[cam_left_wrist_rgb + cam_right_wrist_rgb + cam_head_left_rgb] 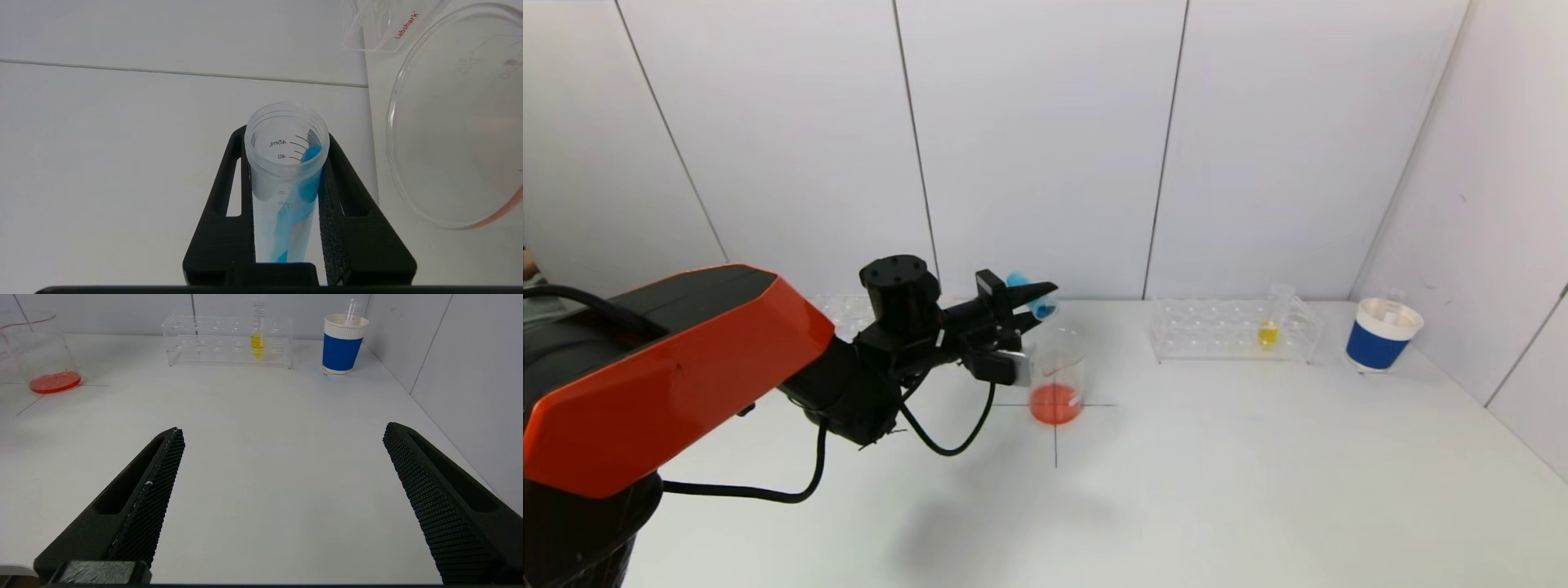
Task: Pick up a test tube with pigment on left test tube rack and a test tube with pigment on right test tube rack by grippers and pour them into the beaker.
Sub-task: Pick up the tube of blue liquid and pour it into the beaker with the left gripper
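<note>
My left gripper (1036, 300) is shut on a clear test tube with blue pigment (1031, 296), tilted toward the beaker (1058, 376) just above its rim. In the left wrist view the tube (286, 179) sits between the fingers, blue liquid running toward its open mouth, with the beaker's rim (392, 134) beside it. The beaker holds red-orange liquid (1054, 404). The right rack (1233, 331) holds a tube with yellow pigment (1269, 327), also shown in the right wrist view (258, 341). My right gripper (284, 433) is open and empty over the table, out of the head view.
The left rack (845, 314) stands at the back, partly hidden behind my left arm. A blue and white paper cup (1382, 333) stands at the back right near the side wall. Black cross lines (1055, 433) mark the table under the beaker.
</note>
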Available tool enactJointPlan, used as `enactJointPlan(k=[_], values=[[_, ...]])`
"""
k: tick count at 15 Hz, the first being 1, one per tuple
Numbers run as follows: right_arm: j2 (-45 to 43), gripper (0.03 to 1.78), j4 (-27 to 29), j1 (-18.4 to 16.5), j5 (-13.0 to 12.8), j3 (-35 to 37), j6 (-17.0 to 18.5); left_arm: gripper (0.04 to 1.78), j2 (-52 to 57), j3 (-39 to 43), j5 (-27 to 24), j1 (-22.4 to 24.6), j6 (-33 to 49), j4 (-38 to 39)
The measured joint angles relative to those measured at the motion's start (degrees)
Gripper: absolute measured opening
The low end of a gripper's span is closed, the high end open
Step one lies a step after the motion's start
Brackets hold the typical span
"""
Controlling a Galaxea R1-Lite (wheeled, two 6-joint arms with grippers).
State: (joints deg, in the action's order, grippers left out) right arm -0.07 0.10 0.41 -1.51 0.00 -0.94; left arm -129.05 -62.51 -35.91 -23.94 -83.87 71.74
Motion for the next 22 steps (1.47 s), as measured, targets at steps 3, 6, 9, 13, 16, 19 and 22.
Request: enactJointPlan(k=[3, 6, 9, 13, 16, 19, 22], values=[[0.0, 1.77, 0.0, 0.0, 0.0, 0.0, 0.0, 0.45, 0.3, 0.1, 0.0, 0.0, -2.8, -1.5], [0.0, 1.77, 0.0, 0.0, 0.0, 0.0, 0.0, 0.45, 0.7, 0.1, 0.0, 0.0, -5.0, -3.0], [0.0, 1.77, 0.0, 0.0, 0.0, 0.0, 0.0, 0.45, 1.4, 0.1, 0.1, 0.0, -7.1, -4.8], [0.0, 1.77, 0.0, 0.0, 0.0, 0.0, 0.0, 0.45, 1.8, 0.1, 0.4, 0.0, -8.9, -6.2], [0.0, 1.77, 0.0, 0.0, 0.0, 0.0, 0.0, 0.45, 2.3, 0.1, 0.5, 0.0, -10.5, -7.4], [0.0, 1.77, 0.0, 0.0, 0.0, 0.0, 0.0, 0.45, 2.7, 0.0, 0.6, 0.0, -11.5, -8.7], [0.0, 1.77, 0.0, 0.0, 0.0, 0.0, 0.0, 0.45, 3.3, -0.3, 0.6, 0.0, -13.3, -9.8]])
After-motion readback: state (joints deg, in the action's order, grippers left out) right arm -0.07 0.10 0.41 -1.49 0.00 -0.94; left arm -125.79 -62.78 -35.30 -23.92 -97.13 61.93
